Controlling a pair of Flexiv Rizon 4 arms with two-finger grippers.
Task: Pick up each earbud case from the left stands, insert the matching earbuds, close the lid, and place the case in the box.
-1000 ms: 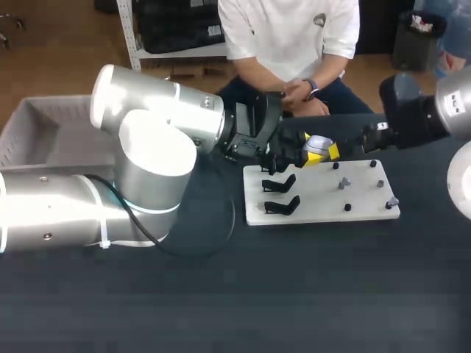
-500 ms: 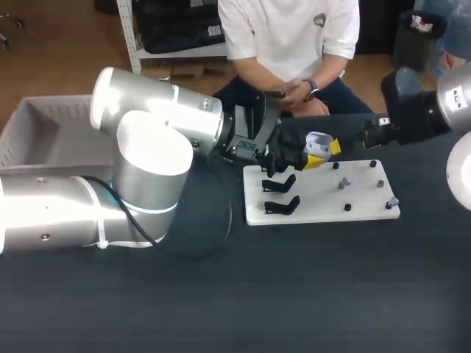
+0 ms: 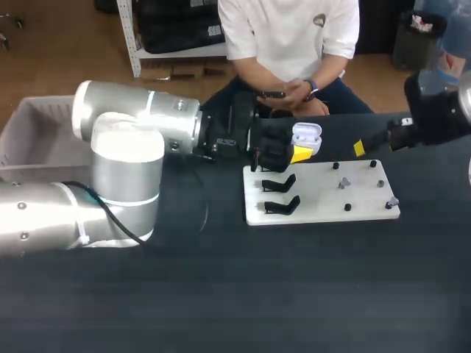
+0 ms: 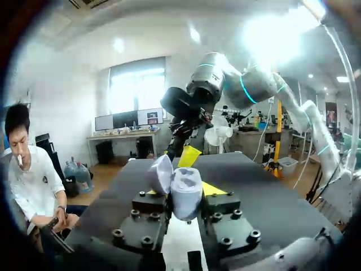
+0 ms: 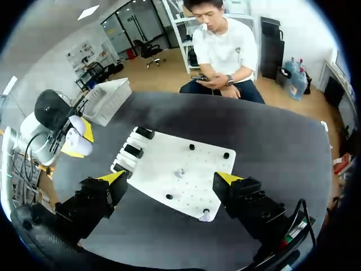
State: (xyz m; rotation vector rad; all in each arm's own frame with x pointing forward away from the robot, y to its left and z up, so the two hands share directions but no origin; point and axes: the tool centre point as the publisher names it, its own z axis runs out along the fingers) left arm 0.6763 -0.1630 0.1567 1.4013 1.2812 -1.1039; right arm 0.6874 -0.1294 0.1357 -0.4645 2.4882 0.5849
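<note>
The left gripper (image 3: 298, 152) is clenched on the earbud case (image 3: 307, 137), its fingers on the 2 sides of the body, and the lid (image 4: 161, 172) stands open above them. The right gripper (image 3: 362, 146) is spread wide and holds nothing, well apart from the case.

The lid is the likely trouble. A push on it that is off-centre could twist the smooth case in the fingers or slip it out, and an earbud not fully seated could stop the lid from closing.

I cannot tell whether the case's wells are filled. 2 small grey pieces (image 5: 179, 172) (image 5: 204, 214), probably earbuds, sit on the white board (image 5: 194, 180) under the right gripper. The box (image 3: 29, 112) lies far behind the left gripper; its visible part holds no case, and the arm hides the rest.
</note>
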